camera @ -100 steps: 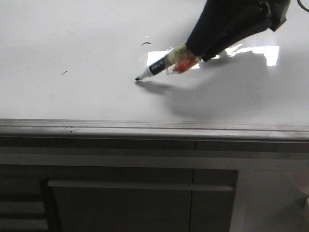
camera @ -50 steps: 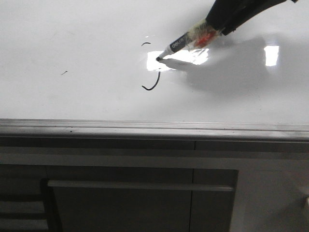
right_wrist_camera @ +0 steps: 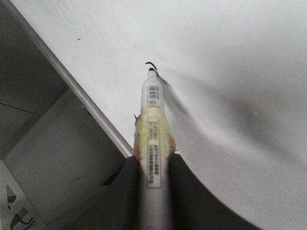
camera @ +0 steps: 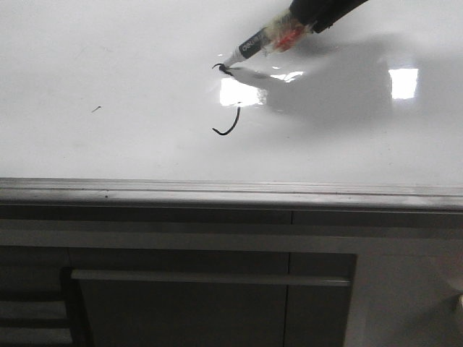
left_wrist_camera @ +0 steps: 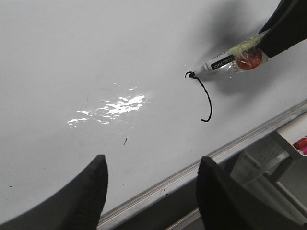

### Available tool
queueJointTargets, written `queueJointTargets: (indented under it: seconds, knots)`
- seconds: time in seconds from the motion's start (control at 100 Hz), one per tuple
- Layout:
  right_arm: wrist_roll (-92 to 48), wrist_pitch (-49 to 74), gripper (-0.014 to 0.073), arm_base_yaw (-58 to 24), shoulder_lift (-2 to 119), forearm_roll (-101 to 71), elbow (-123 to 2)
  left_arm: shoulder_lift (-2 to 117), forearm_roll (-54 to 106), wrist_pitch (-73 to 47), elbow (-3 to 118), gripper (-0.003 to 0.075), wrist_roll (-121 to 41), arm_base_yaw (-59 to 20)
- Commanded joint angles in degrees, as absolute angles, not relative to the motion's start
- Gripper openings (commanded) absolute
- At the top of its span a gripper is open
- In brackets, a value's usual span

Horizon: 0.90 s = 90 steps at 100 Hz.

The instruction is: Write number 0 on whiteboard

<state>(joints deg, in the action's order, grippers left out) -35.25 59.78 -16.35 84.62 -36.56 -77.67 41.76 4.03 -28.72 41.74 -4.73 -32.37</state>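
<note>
The whiteboard (camera: 108,144) is glossy white and lies flat. The number 0 (camera: 233,126) shows as one black curved line, from a small hook at its far end to a hooked near end; glare hides its middle. It also shows in the left wrist view (left_wrist_camera: 209,100). My right gripper (camera: 300,22) is shut on a white marker (camera: 249,49) with yellow and red tape. The marker tip touches the hook at the far end (right_wrist_camera: 150,63). In the right wrist view the fingers (right_wrist_camera: 152,167) clamp the marker (right_wrist_camera: 152,110). My left gripper (left_wrist_camera: 153,163) is open and empty above the board's near edge.
A silver-grey edge rail (camera: 231,189) runs along the board's near side. Below it is a grey cabinet front with a bar handle (camera: 210,277). A tiny dark speck (camera: 96,108) sits left of the line. Bright glare (camera: 239,92) lies on the board.
My right gripper moved the marker from the near end of the line away to the far hook. A black curve now lies along that path.
</note>
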Motion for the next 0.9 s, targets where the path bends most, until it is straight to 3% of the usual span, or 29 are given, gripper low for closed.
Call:
queueJointTargets:
  seconds: [0.0, 0.38, 0.89]
  knots:
    - [-35.33, 55.38, 0.0018, -16.6, 83.39, -37.21, -79.66, 41.46, 4.77, -24.57, 43.37, 0.0374, -4.29, -32.31]
    - [-35.33, 56.36, 0.0018, -17.56, 83.48, -37.06, -79.55, 41.46, 4.77, -24.57, 43.37, 0.0374, -4.29, -32.31]
    - [-35.33, 67.09, 0.0018, -17.56, 87.25, -35.85, -79.45, 41.46, 4.77, -24.57, 43.37, 0.0374, -4.29, -32.31]
